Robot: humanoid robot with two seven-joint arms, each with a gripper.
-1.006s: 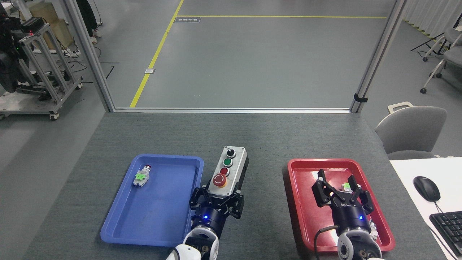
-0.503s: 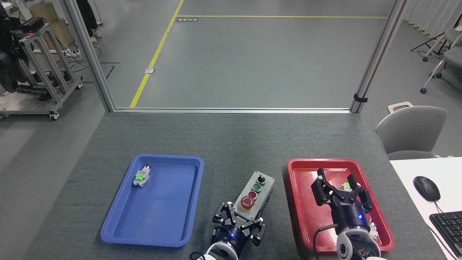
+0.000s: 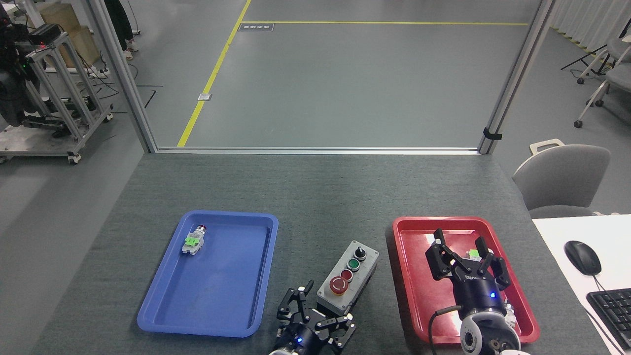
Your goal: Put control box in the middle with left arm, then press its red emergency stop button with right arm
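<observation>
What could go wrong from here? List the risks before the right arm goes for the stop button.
1. The control box lies skewed near the table's front edge; a push on its big red button may slide or tip it.
2. The left hand, fingers spread, sits right at the box's near end and could knock it when pulling away.
3. The right hand hovers over the red tray, whose rim lies between it and the box.

Open tabletop (image 3: pixel 315 192) beyond the control box (image 3: pixel 348 277), blue tray (image 3: pixel 162 309) and red tray (image 3: pixel 404 276) flanking.
</observation>
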